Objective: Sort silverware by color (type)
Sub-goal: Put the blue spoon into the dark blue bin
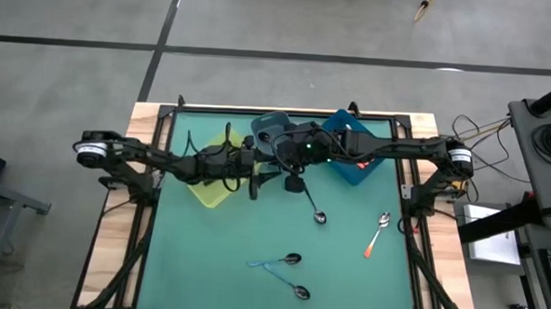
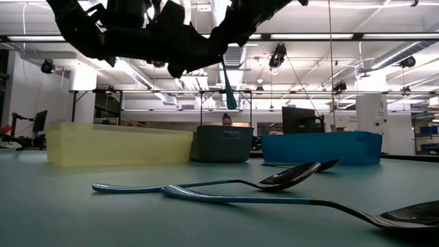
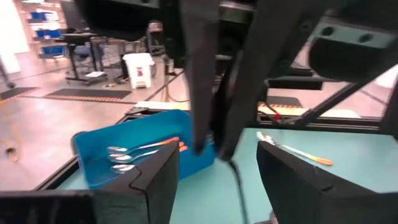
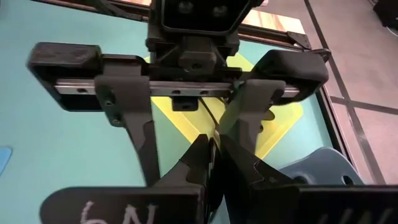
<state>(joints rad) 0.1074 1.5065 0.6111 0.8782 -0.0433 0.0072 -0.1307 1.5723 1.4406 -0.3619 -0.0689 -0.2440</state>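
Spoons (image 3: 127,158) in blue bin (image 3: 93,171) — left wrist only

Both arms are showing dark, matte black links. White round caps are sitting at each shoulder joint, and thin black cables are trailing along them. The left gripper (image 4: 186,134) is showing a silver slide rail with small screws.

Teal-handled spoon (image 4: 213,134) held between gripper fingers.

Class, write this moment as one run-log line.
left pincer: open | right pincer: shut on spoon | place: midair beside yellow bin
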